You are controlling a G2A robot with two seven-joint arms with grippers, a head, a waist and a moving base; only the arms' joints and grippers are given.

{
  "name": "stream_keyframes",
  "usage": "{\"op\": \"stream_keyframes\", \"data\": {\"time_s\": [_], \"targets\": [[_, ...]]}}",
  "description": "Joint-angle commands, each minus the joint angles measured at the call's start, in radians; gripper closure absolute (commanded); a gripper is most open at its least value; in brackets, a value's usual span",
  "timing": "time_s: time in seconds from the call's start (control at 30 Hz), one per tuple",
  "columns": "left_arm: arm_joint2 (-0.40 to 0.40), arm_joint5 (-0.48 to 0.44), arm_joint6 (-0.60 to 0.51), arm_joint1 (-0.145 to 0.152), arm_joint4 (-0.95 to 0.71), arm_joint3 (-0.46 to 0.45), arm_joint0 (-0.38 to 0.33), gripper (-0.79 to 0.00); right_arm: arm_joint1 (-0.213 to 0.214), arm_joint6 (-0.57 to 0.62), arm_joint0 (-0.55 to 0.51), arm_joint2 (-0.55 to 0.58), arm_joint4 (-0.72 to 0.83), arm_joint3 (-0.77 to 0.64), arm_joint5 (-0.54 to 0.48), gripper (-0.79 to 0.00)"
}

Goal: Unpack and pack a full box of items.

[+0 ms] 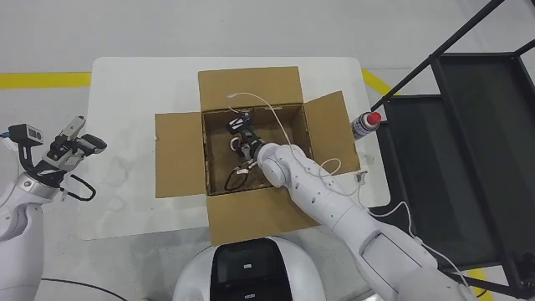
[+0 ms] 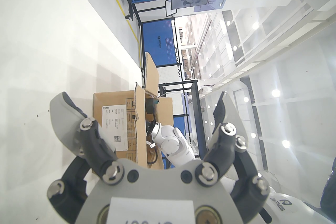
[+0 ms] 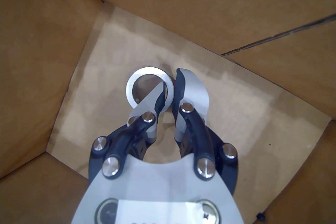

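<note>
An open cardboard box [image 1: 180, 155] stands in the middle of the white table [image 1: 125, 92], its four flaps folded out. My right gripper [image 1: 242, 144] is down inside it. There, in the right wrist view, a roll of white tape lies on the box floor [image 3: 236, 104]. My right gripper [image 3: 172, 83] is shut on the roll's wall, one finger inside the hole and one outside. My left gripper [image 1: 84, 140] hangs open and holds nothing, off the table's left edge. Its fingers [image 2: 63, 107] frame the box [image 2: 113, 104] farther off.
A spray can with a red cap [image 1: 365, 123] stands on the table just right of the box. A black metal rack [image 1: 468, 150] stands beside the table on the right. White cables [image 1: 251, 99] run over the box's far part.
</note>
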Motion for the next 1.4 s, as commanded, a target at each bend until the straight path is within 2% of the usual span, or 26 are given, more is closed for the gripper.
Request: {"op": "stream_keyframes", "data": {"time_s": [0.0,0.17,0.5,0.73,1.13,1.37], "targets": [[0.0,0.0,0.0,0.0,0.0,0.0,0.0,-0.785,-0.001,-0.009,0.003,0.003,-0.009,-0.007,0.004,0.0],[0.0,0.0,0.0,0.0,0.0,0.0,0.0,-0.785,0.012,-0.029,-0.028,0.031,-0.041,-0.097,0.011,0.0],[0.0,0.0,0.0,0.0,0.0,0.0,0.0,-0.785,0.066,0.048,-0.18,0.15,-0.076,-0.402,-0.071,0.0],[0.0,0.0,0.0,0.0,0.0,0.0,0.0,-0.785,0.091,-0.019,-0.288,0.236,-0.036,-0.564,-0.134,0.0],[0.0,0.0,0.0,0.0,0.0,0.0,0.0,-0.785,0.104,-0.159,-0.393,0.314,0.113,-0.644,-0.187,0.0],[0.0,0.0,0.0,0.0,0.0,0.0,0.0,-0.785,0.104,-0.159,-0.393,0.314,0.113,-0.644,-0.187,0.0]]}}
